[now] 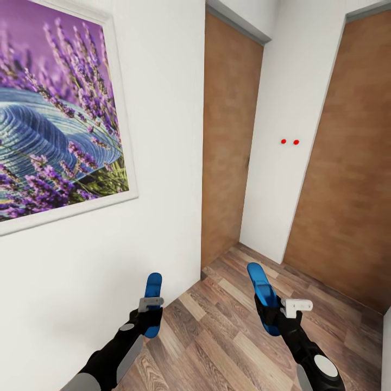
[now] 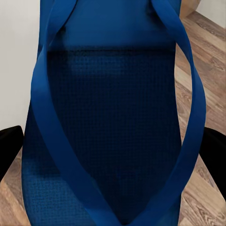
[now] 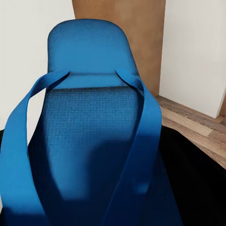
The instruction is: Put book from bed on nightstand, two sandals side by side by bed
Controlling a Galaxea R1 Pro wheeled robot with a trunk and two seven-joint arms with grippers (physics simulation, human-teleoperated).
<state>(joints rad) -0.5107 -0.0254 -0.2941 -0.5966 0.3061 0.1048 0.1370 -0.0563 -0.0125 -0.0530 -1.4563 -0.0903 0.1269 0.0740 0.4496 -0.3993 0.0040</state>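
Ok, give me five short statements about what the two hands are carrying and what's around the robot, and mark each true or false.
1. The left hand holds a blue sandal. True.
2. The right hand is empty. False: it grips the other blue sandal.
3. A lavender picture hangs on the wall at the left. True.
4. The floor is grey carpet. False: it is wood plank.
5. Both sandals lie on the floor. False: both are held up off it.

Left sandal [image 2: 113, 132] toe and heel cropped by wrist frame; lavender picture [image 1: 54, 119] cut off at head view's left edge.
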